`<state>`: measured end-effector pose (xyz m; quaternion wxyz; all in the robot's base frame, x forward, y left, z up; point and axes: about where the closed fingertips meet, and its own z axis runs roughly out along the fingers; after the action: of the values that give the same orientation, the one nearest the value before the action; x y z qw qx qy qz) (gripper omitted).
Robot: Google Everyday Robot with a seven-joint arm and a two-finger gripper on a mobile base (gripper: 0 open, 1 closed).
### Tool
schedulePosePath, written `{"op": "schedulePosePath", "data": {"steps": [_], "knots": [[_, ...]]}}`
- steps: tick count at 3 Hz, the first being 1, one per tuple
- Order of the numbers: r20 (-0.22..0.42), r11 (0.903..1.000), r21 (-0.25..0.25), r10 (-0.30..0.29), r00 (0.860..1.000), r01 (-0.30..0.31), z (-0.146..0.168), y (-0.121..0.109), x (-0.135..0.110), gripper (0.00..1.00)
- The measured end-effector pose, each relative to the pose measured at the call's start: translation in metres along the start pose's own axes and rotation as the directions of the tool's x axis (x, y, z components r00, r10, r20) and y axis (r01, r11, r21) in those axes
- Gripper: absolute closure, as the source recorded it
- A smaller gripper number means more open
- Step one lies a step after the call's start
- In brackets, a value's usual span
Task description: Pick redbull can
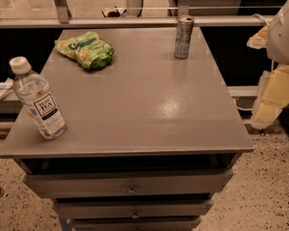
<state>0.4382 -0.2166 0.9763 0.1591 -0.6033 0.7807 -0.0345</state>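
Parking the hand (275, 96) beyond the right edge of the tabletop (144, 95) (fully open), likely keeping the approach clear. Leaving the redbull can (184, 36) standing upright near the far right corner, well apart.

Gripper (273, 97) off R edge of table (149, 105). Open run over bare mid-top to redbull can (184, 36) at far R; free on L, R & front. Rail (135, 22) close behind. Snack bag (85, 48) far L, bottle (37, 99) near L corner, both well apart from can.
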Motion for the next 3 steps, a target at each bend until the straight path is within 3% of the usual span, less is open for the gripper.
{"op": "schedulePosePath", "data": {"steps": [2,3], "knots": [[0.036,0.9992,0.017,0.035,0.999,-0.036,0.013,-0.009,0.004,0.0],[0.127,0.9942,0.058,0.083,0.988,-0.091,0.041,-0.046,0.003,0.0]]}}
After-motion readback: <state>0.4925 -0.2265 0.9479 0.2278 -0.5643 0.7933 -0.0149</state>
